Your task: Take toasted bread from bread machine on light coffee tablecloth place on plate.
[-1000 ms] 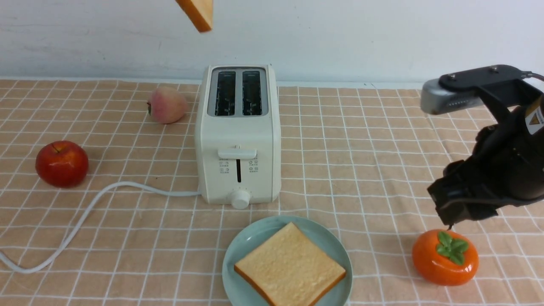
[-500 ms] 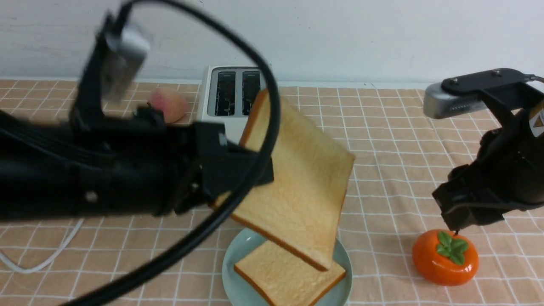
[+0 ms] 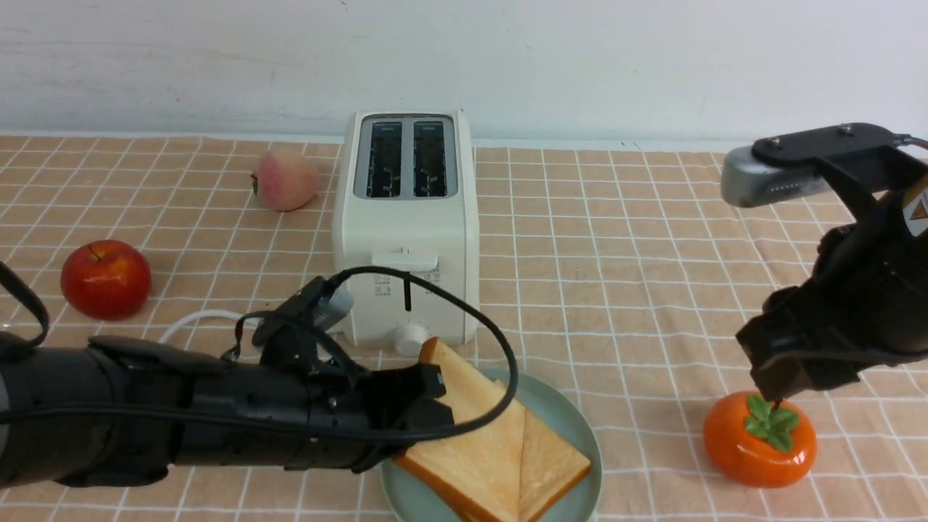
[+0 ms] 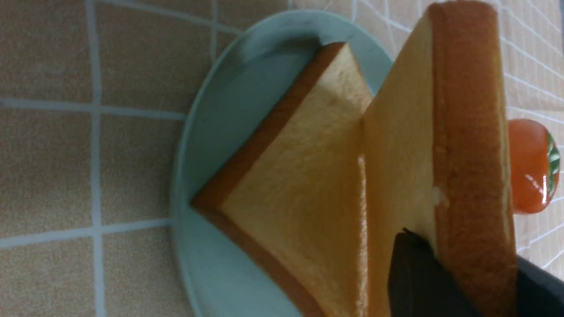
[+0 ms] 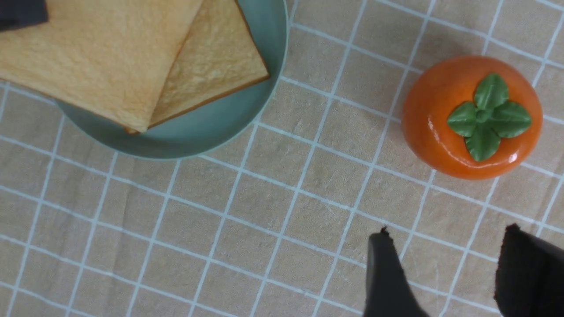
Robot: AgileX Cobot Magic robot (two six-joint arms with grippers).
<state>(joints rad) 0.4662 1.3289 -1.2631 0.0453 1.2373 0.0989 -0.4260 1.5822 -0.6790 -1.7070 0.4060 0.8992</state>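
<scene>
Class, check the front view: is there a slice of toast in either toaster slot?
No, both slots of the bread machine show only dark, empty interiors.

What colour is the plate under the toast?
Pale teal-green plate, plain; clearest in the right wrist view.

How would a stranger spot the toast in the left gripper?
Find the cream-white boxy toaster; the round pale teal plate sits in front. Of two square golden-tan toast slices there, it is the tilted upper slice in the left gripper, not the flat lower slice.
</scene>
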